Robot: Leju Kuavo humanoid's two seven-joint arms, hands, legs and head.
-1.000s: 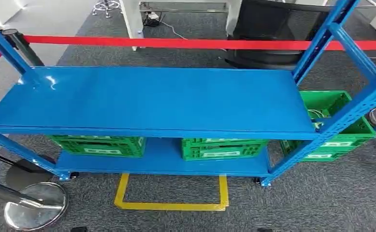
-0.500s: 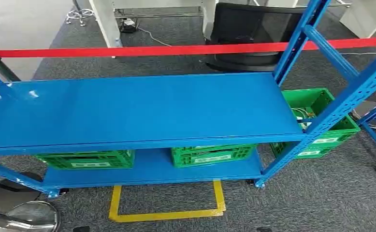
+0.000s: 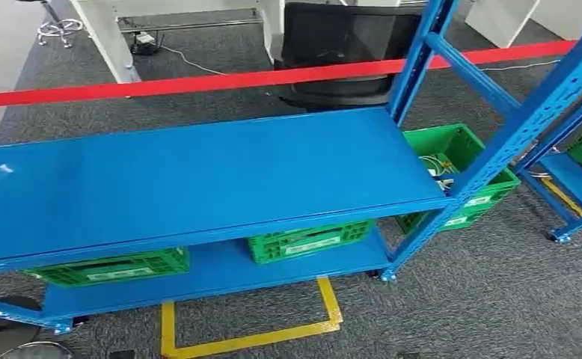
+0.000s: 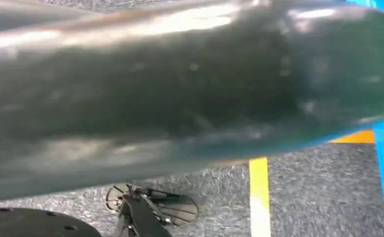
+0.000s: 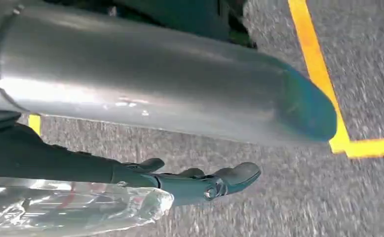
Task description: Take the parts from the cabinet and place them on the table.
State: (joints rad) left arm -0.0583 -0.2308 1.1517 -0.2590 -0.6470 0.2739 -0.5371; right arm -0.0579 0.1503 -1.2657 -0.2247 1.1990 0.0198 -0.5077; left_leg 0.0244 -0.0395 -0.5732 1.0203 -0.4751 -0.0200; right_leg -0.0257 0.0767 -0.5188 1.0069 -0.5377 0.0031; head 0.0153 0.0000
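Clear crinkled plastic bag (image 5: 76,210) of parts sits pinched in my right hand (image 5: 131,180) beside my leg; it is light, slippery, soft, so I grip its gathered film; left hand's state cannot be told.

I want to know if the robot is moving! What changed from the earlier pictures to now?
The whole head view has swung: the camera turned, not the things. A second blue rack has come into sight. The blue shelf, green crates and yellow floor tape kept their places relative to one another. Nothing was taken hold of.
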